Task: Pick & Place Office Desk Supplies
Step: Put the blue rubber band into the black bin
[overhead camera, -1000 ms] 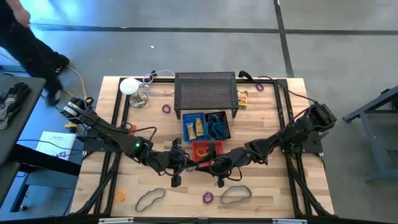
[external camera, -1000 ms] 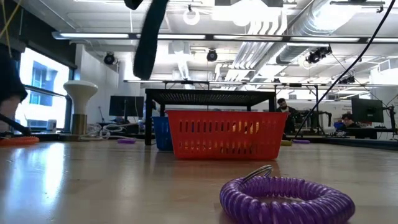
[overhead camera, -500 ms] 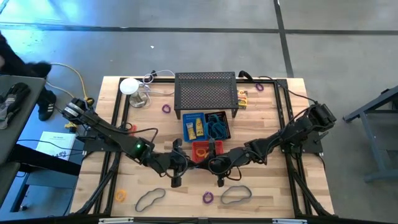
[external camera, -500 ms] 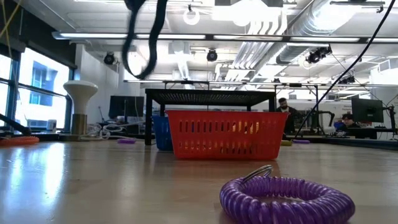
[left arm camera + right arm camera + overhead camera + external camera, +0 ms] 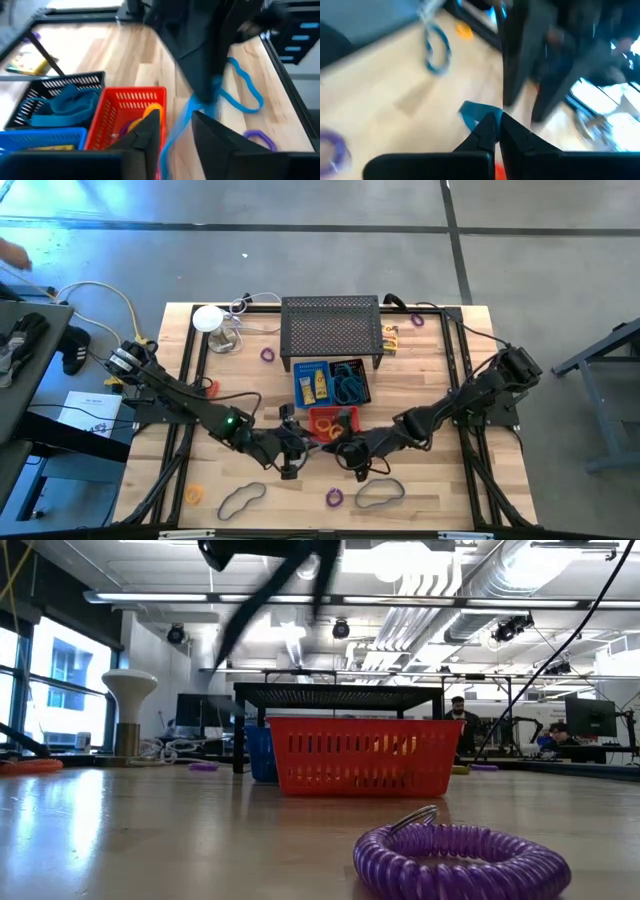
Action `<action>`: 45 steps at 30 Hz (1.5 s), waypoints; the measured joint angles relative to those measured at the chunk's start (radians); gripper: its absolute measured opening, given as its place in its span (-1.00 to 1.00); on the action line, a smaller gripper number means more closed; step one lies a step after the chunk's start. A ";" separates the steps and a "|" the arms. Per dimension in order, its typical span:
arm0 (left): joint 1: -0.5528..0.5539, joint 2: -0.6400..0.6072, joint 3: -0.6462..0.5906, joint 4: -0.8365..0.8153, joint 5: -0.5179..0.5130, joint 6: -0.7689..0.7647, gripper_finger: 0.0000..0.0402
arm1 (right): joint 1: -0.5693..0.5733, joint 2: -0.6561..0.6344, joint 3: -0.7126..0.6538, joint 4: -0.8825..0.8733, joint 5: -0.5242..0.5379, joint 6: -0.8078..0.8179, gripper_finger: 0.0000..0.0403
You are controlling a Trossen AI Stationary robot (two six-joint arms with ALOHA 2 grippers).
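Your right gripper [image 5: 496, 131] fingers are pressed together on a blue looped cord [image 5: 472, 112] near the red bin [image 5: 333, 420]; the left gripper [image 5: 175, 135] fingers stand apart. Bins already hold some supplies, but two cords [image 5: 241, 499], rings [image 5: 333, 498] remain along the table's [image 5: 440, 480] front edge. You'll find no readable writing.

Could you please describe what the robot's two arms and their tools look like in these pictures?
Both arms are dark, nearly black, built of slim jointed segments. The left arm shows a small green light near its forearm and yellow-and-white cabling at its base. The right arm ends in a bulkier black base block. The left tool and the right tool each have two flat, dark, tapering fingers.
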 joint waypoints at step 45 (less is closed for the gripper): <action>-0.073 -0.001 0.001 -0.046 -0.026 -0.003 -0.30 | -0.246 -0.012 0.000 -0.585 0.577 0.760 -0.98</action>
